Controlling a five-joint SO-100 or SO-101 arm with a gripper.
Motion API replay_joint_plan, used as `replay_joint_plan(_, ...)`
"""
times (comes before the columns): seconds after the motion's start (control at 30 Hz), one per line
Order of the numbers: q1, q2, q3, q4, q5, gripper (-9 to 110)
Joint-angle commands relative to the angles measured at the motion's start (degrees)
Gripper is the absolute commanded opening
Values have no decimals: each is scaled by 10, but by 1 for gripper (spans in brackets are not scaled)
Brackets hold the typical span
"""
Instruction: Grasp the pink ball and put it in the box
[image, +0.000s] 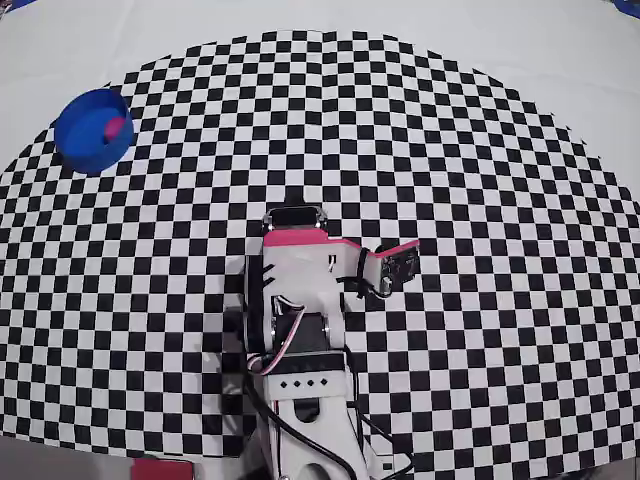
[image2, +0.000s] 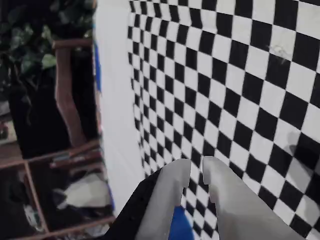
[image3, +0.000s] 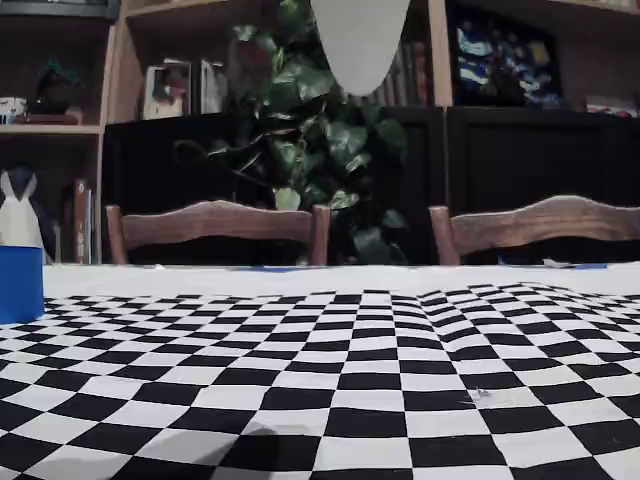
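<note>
So the job looks basically done here. Far left in the overhead view, the round bright blue cup-like box (image: 88, 130) is seen on the black-and-white checkered cloth covering the desk (image: 450, 150), and the small smooth magenta-pink ball (image: 117, 129) is already sitting inside it, tucked against the right-hand wall. In the fixed view only a sliver of the box (image3: 20, 284) is caught at the left edge, so the ball can't be checked there. Further right, the white arm with its pink-red panel (image: 300, 238) is folded up mid-desk, well apart from the box. The gripper (image2: 196, 172) is shown in the wrist view with its jaws nearly together and nothing between them. Nothing much seems left, probably just parking the arm.
</note>
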Motion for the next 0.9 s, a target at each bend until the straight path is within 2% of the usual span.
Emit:
replay_joint_plan(0.0,4,48,31,19,4,0)
replay_joint_plan(0.43,18,102,67,136,6,0)
replay_joint_plan(0.87,18,102,67,137,5,0)
